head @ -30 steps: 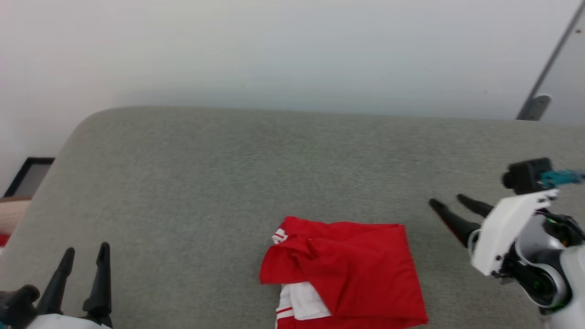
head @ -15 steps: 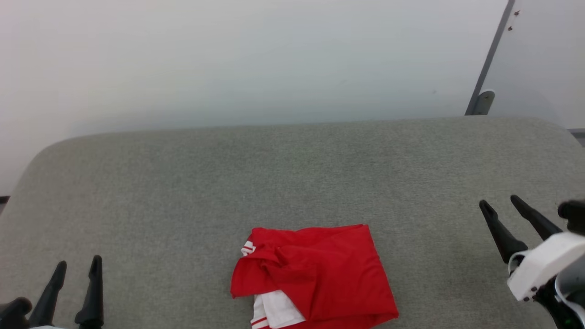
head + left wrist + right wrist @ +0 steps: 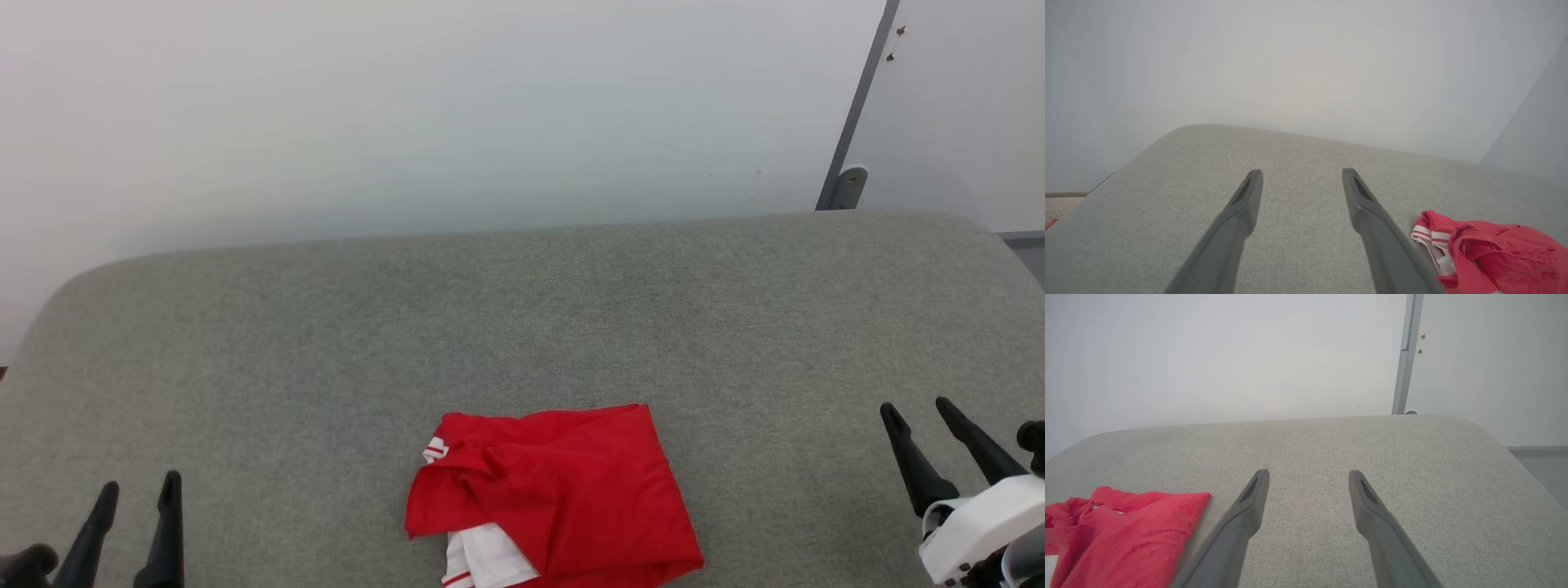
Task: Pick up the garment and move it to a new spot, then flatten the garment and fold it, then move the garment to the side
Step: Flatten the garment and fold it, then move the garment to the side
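The garment [image 3: 563, 490], a red shirt with a white, red-striped sleeve poking out at its lower left, lies folded on the grey cushioned surface [image 3: 522, 310] near the front middle. It also shows as the garment [image 3: 1494, 253] at the lower right of the left wrist view and as the garment [image 3: 1122, 539] at the lower left of the right wrist view. My left gripper [image 3: 139, 488] stands open at the lower left, well apart from the shirt. My right gripper [image 3: 916, 405] stands open at the lower right, also clear of it. Both hold nothing.
A pale wall rises behind the surface. A grey vertical post [image 3: 853, 114] with a small foot [image 3: 847, 186] stands at the back right. The surface's rounded corners fall away at the far left [image 3: 49, 310] and far right [image 3: 1000, 245].
The head camera has turned, shifting the whole picture. My right gripper has drawn back from beside the shirt to the lower right. The garment lies as before.
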